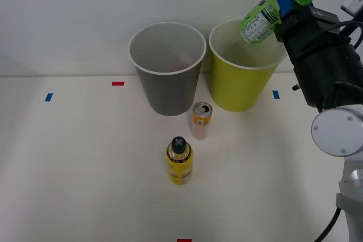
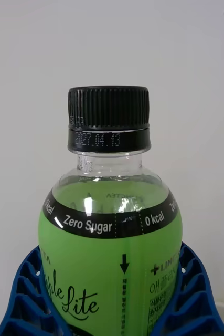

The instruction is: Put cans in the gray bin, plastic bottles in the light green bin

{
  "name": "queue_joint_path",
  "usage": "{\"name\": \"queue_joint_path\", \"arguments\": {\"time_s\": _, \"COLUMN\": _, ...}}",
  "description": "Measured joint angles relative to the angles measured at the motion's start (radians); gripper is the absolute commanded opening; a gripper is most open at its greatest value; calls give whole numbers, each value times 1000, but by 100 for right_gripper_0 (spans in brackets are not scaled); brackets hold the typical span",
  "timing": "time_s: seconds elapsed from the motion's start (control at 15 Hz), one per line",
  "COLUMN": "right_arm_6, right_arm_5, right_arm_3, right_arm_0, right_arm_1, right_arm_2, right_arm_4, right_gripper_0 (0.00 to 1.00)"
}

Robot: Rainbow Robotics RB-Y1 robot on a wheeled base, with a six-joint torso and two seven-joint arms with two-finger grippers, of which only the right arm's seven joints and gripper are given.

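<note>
The right gripper (image 1: 283,1) is raised above the table (image 1: 85,168), its blue ribbed fingers (image 2: 22,304) clamped on either side of the green bottle (image 1: 278,4). The bottle is held tilted, base end lowest, over the open mouth of the light green bin (image 1: 241,86). In the right wrist view the green bottle (image 2: 112,252) carries a black screw cap (image 2: 108,118) and a black band printed "Zero Sugar".

The gray bin (image 1: 167,86) stands upright just beside the light green bin, on the robot's left of it. The can (image 1: 201,120) stands upright on the table in front of the gap between the two bins. The yellow bottle (image 1: 179,161) stands upright nearer the robot, close to the can but apart from it.
</note>
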Motion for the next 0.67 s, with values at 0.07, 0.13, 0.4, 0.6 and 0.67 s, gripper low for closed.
{"name": "queue_joint_path", "arguments": {"time_s": 0.07, "right_arm_6": 6, "right_arm_5": 1, "right_arm_3": 46, "right_arm_0": -41, "right_arm_1": 3, "right_arm_2": -1, "right_arm_4": 8, "right_gripper_0": 0}}
{"name": "queue_joint_path", "arguments": {"time_s": 0.13, "right_arm_6": 13, "right_arm_5": 1, "right_arm_3": 81, "right_arm_0": -70, "right_arm_1": 4, "right_arm_2": 0, "right_arm_4": 19, "right_gripper_0": 0}}
{"name": "queue_joint_path", "arguments": {"time_s": 0.4, "right_arm_6": 26, "right_arm_5": 2, "right_arm_3": 177, "right_arm_0": -135, "right_arm_1": -3, "right_arm_2": 19, "right_arm_4": 153, "right_gripper_0": 0}}
{"name": "queue_joint_path", "arguments": {"time_s": 0.6, "right_arm_6": 21, "right_arm_5": 2, "right_arm_3": 209, "right_arm_0": -156, "right_arm_1": 0, "right_arm_2": 23, "right_arm_4": 207, "right_gripper_0": 0}}
{"name": "queue_joint_path", "arguments": {"time_s": 0.67, "right_arm_6": 19, "right_arm_5": 2, "right_arm_3": 210, "right_arm_0": -157, "right_arm_1": 1, "right_arm_2": 25, "right_arm_4": 203, "right_gripper_0": 0}}
